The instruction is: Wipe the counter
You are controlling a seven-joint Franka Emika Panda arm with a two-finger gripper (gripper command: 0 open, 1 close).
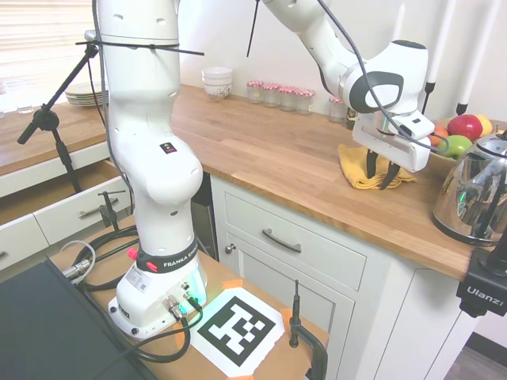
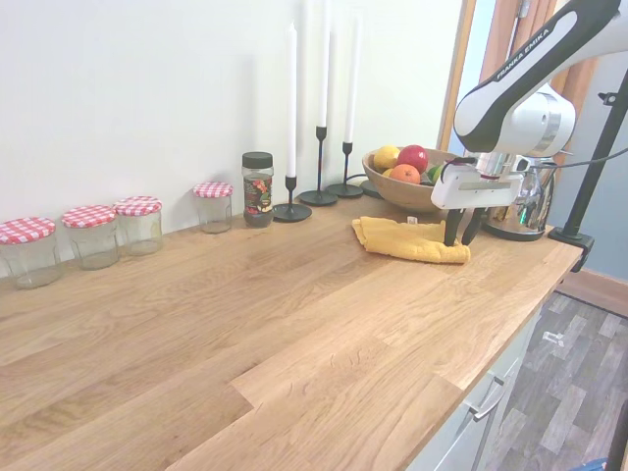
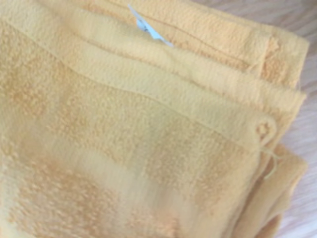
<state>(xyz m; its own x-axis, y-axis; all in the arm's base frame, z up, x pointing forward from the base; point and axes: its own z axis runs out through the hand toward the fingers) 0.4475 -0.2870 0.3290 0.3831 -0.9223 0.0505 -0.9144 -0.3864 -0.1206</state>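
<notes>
Long warm-brown wood bench (image 1: 269, 158) atop white cabinets w/ metal handles, runs along the wall.

Pincer (image 1: 381, 174) hangs over a folded yellow cloth (image 2: 407, 238) near the right end of the bench in the second ext. view; fingers (image 2: 452, 228) slightly apart, narrow gap, tips at or just above the cloth's front edge, nothing held. Can't tell if tips actually touch it. Wrist view: all yellow terry folds, stacked layers, small white tag (image 3: 146, 27) poking out between folds, a sliver of bench at one corner.

Containers:
- Wooden bowl (image 2: 402, 191) just behind cloth: red apple (image 2: 413, 157), yellow fruit (image 2: 387, 157), an orange one (image 2: 404, 174), bit of green.
- Four glass jars w/ red-check lids (image 2: 88, 235) in a row along the wall, look empty/clear.
- Dark-lidded jar (image 2: 258, 188) beside them, contents dark, mixed; can't tell what.
- White bowls stacked (image 1: 217, 81) at far end of bench.
- Steel kettle (image 1: 475, 190) beside the fruit bowl, near bench edge.

Three black candlesticks w/ white candles (image 2: 319, 108) stand by the wall, between dark-lidded jar and bowl.
</notes>
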